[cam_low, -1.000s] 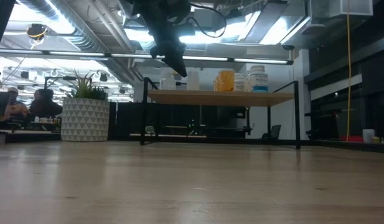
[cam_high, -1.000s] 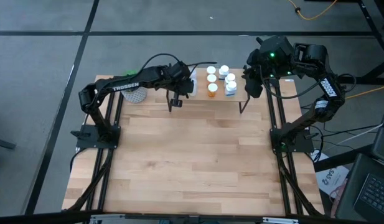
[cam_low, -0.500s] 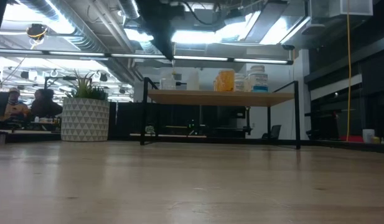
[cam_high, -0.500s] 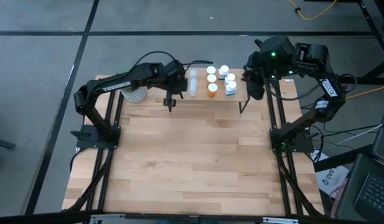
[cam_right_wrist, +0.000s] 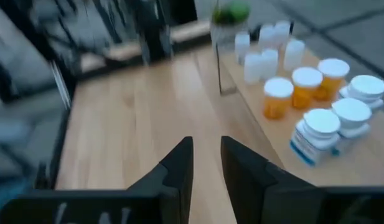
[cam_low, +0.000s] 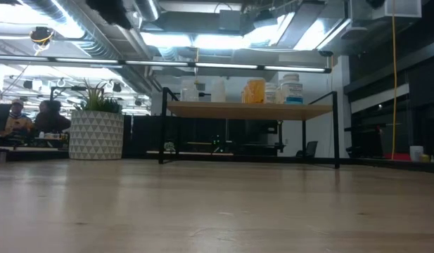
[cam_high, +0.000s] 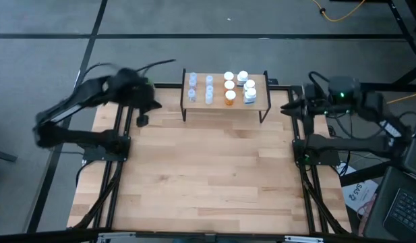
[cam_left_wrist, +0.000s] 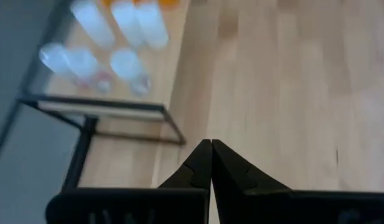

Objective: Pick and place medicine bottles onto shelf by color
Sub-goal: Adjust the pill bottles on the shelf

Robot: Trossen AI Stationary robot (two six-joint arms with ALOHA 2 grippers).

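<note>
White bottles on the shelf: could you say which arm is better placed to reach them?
Probably right: the white bottles stand at the shelf's right end, nearer the open right gripper; left gripper shut.

The left arm is folded out over the table's left edge, its gripper (cam_high: 141,116) held high with the fingers (cam_left_wrist: 201,163) pressed together. The right arm is folded by the table's right edge, its gripper (cam_high: 288,108) pointing inward, the fingers (cam_right_wrist: 179,163) parted by a narrow gap, holding nothing.
</note>
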